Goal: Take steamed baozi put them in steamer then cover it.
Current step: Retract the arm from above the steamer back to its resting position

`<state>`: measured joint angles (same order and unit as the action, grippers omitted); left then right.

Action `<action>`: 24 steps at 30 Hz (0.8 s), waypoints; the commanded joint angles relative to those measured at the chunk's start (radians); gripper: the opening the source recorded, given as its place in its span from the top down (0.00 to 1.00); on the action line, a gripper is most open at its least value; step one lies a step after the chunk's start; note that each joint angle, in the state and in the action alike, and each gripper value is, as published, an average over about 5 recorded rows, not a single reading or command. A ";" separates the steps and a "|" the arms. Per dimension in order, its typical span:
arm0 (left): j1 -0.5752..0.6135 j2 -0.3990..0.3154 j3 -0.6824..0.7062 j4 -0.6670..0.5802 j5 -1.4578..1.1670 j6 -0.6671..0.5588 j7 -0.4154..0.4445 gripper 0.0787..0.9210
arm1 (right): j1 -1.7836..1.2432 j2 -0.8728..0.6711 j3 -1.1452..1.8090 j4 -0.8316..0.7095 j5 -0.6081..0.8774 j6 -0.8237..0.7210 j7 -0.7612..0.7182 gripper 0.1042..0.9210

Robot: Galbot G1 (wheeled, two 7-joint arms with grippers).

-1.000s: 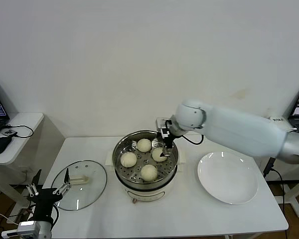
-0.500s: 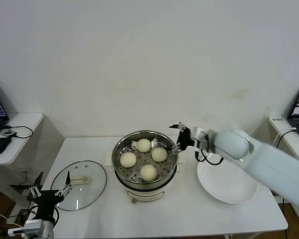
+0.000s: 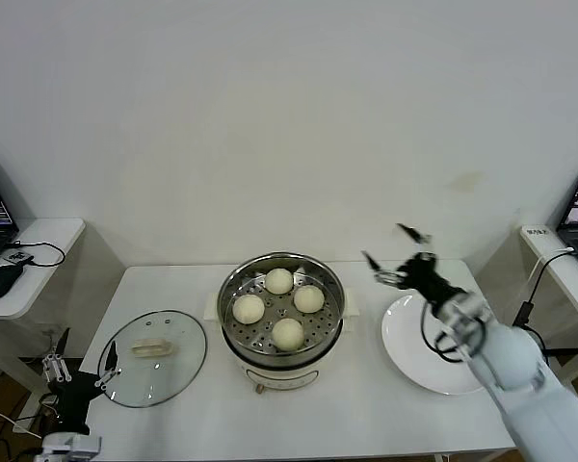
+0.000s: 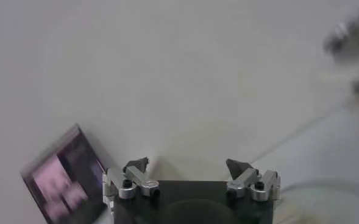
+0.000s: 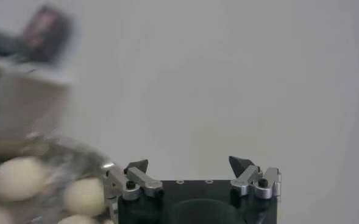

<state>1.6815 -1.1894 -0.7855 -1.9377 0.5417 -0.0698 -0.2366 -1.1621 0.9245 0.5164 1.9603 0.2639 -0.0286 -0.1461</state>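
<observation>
Pulling back toward 3 o'clock, your right gripper left the steamer wide open and empty; all four baozi sat inside, so the lid was next.

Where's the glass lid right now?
In the head view, the lid lies flat on the table, left of the steamer, just ahead of the left gripper.

The head camera looks forward and down over the whole table, from a distance. Each wrist camera looks out past its own fingertips toward the wall. Head and right wrist views share the steamer.
</observation>
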 commanded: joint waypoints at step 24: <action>-0.252 0.059 0.104 0.357 0.783 -0.106 0.024 0.12 | -0.447 0.309 0.506 0.074 -0.083 0.188 0.103 0.12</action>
<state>1.5765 -1.1394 -0.7284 -1.6811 1.2637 -0.1644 -0.2414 -1.5578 1.1928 0.9741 2.0211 0.1896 0.1400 -0.0527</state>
